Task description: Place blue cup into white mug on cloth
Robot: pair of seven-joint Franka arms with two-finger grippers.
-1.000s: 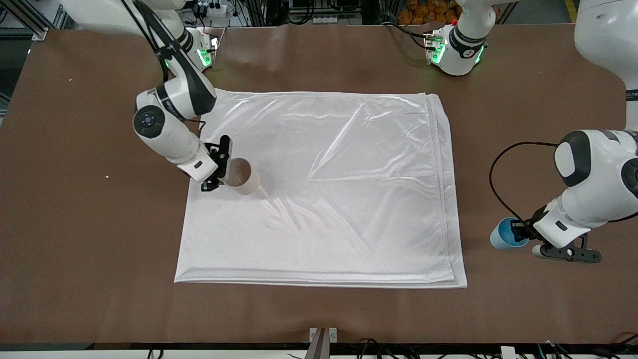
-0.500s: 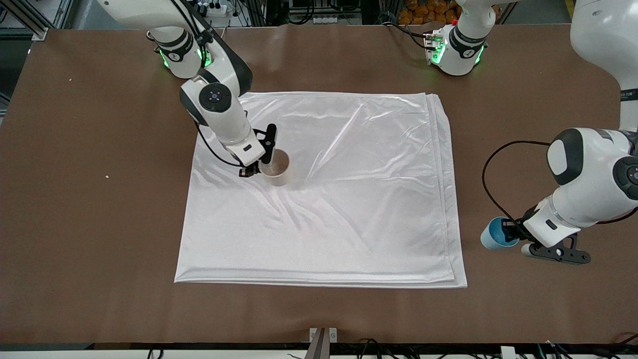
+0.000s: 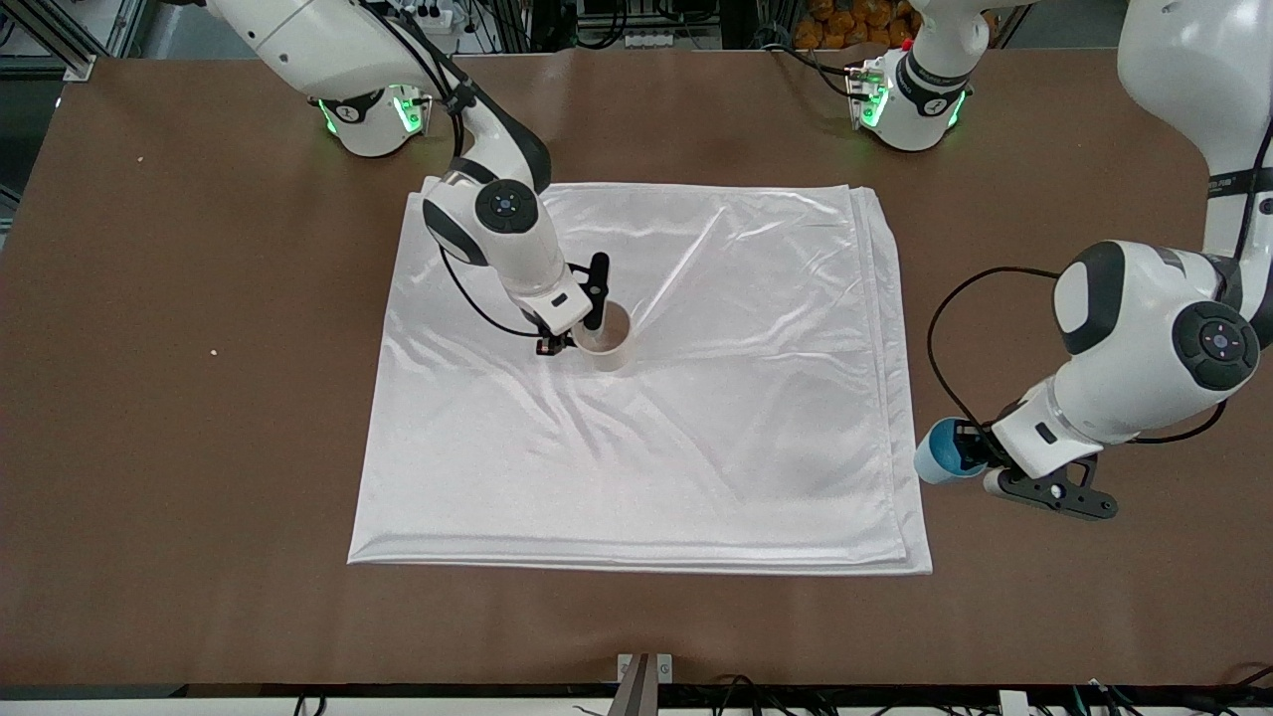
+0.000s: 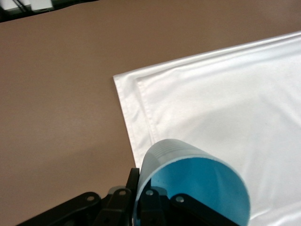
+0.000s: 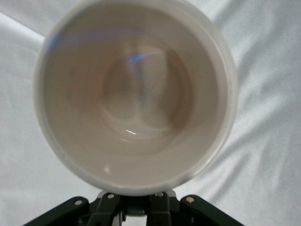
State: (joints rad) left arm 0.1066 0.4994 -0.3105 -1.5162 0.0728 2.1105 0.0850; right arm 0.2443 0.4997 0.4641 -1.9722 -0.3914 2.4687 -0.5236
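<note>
The white mug [image 3: 614, 343] is upright, low over the middle of the white cloth [image 3: 696, 467]; I cannot tell whether it touches. My right gripper [image 3: 587, 333] is shut on the mug at its rim, on the side toward the right arm's end. The right wrist view looks into the pale, empty mug [image 5: 134, 94], with the right gripper [image 5: 141, 207] at the rim and the cloth [image 5: 268, 141] around it. My left gripper [image 3: 973, 459] is shut on the tilted blue cup [image 3: 935, 462], over the table beside the cloth's edge. The left wrist view shows the blue cup [image 4: 197, 183], the left gripper [image 4: 141, 200] and a cloth [image 4: 225, 103] corner.
The brown table [image 3: 179, 467] surrounds the cloth, with a small pale crumb [image 3: 213, 352] toward the right arm's end. The arm bases [image 3: 910, 99] stand along the table's back edge. A metal bracket [image 3: 644, 668] sits at the front edge.
The right gripper has carried the mug from the cloth's edge toward its middle. The left gripper has brought the blue cup across the table up to the cloth's edge.
</note>
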